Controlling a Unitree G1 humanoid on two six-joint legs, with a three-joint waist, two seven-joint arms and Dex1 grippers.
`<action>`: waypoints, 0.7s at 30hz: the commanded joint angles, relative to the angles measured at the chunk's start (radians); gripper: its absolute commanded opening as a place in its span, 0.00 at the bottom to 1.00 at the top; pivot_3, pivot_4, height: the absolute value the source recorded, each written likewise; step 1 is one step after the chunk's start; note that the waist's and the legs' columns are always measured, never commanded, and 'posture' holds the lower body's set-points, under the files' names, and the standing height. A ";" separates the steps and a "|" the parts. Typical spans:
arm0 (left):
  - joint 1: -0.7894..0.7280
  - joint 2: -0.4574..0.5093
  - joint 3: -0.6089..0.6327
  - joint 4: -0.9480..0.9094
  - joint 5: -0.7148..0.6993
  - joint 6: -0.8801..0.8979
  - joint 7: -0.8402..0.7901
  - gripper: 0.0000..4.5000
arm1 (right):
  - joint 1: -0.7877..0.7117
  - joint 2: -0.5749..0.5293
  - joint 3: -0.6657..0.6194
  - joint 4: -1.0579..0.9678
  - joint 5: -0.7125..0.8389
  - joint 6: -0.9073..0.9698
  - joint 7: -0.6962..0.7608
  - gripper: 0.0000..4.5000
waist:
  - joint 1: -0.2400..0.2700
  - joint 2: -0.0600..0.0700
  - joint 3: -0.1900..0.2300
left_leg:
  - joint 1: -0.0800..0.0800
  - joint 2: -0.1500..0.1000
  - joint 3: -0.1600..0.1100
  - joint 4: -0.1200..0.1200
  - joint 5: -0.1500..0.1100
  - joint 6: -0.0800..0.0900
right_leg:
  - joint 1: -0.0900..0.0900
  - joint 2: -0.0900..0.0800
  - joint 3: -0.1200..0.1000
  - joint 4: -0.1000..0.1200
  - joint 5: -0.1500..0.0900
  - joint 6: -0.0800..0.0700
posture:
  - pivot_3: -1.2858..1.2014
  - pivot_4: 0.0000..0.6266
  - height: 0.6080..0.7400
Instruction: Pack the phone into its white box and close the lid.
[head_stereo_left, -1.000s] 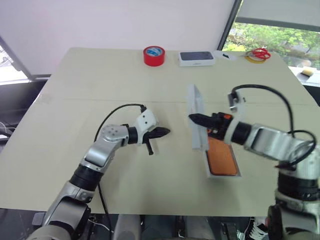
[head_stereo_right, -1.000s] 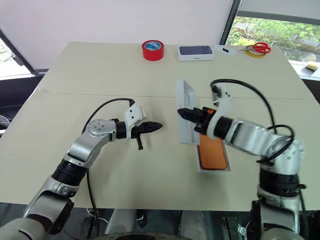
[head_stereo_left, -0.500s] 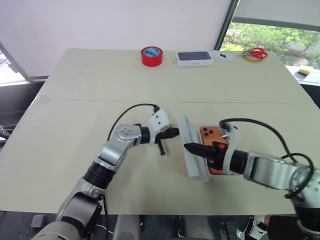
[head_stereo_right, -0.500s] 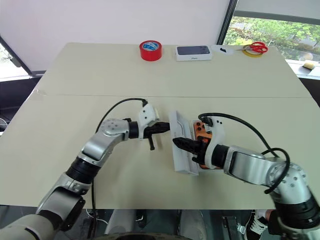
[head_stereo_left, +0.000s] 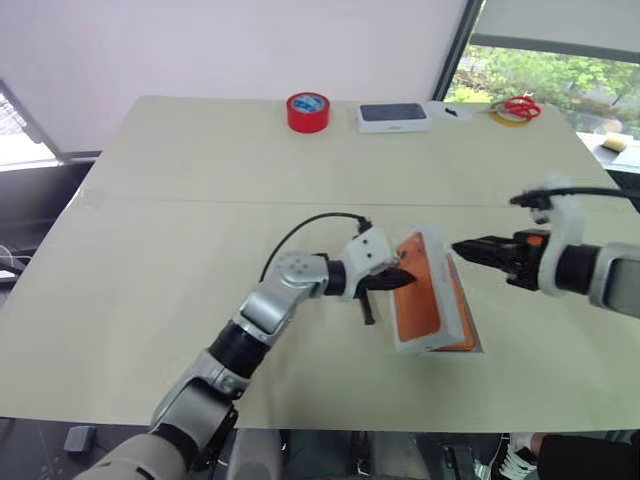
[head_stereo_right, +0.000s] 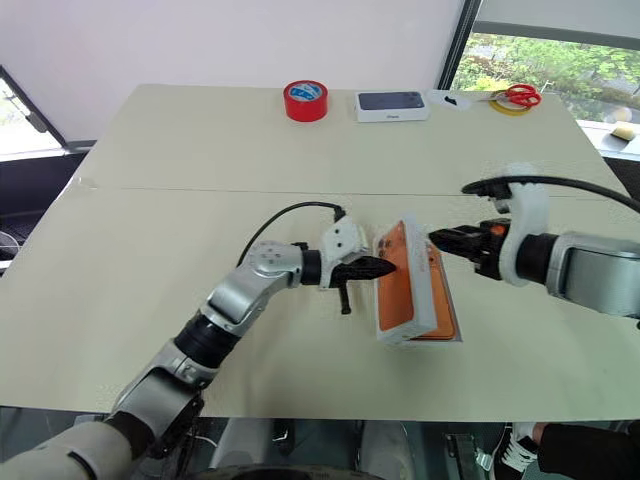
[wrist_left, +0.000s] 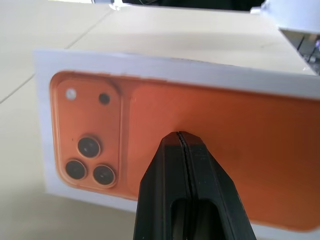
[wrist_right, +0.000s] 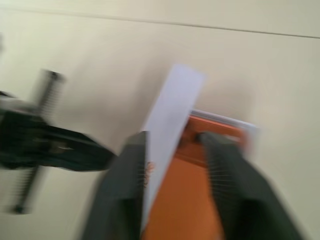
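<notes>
The lid (head_stereo_right: 410, 280), bearing an orange phone picture, stood tilted on edge over the white box (head_stereo_right: 440, 330) on the table (head_stereo_right: 150, 200), left fingers (head_stereo_right: 385, 268) together against its face, right fingers (head_stereo_right: 440, 240) slightly apart beside it.

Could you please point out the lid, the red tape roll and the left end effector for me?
lid (head_stereo_left: 428, 290): left eye view, its tilted orange printed top face.
red tape roll (head_stereo_left: 308, 111): left eye view, its outer side wall.
left end effector (head_stereo_right: 388, 267): right eye view, the closed fingertips against the lid.

Office or lab: table (head_stereo_left: 180, 190), tape roll (head_stereo_left: 308, 110), window (head_stereo_left: 545, 70).
</notes>
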 joint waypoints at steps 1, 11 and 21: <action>-0.018 -0.026 -0.017 0.015 0.020 -0.020 0.009 0.00 | 0.038 -0.020 -0.027 -0.071 -0.160 0.005 0.081 0.01 | -0.006 0.000 0.000 | 0.000 0.000 0.000 0.000 0.000 0.000 | 0.000 0.000 0.000 0.000 0.000 0.000 | 0.52 0.24 0.93; -0.015 0.003 0.098 -0.042 -0.051 0.046 0.003 0.00 | 0.138 0.038 0.072 -0.185 -0.578 -0.053 0.220 0.01 | -0.007 0.000 0.000 | 0.000 0.000 -0.002 0.000 0.000 0.000 | -0.001 0.000 0.000 0.000 0.000 0.000 | 0.52 0.24 0.93; 0.012 0.226 0.051 -0.150 -0.053 0.178 -0.149 0.00 | 0.126 0.131 0.099 -0.191 -0.732 -0.014 0.312 0.01 | -0.002 0.001 0.000 | 0.000 0.000 -0.002 0.000 0.001 -0.001 | 0.000 0.000 0.000 0.000 0.000 0.000 | 0.52 0.24 0.93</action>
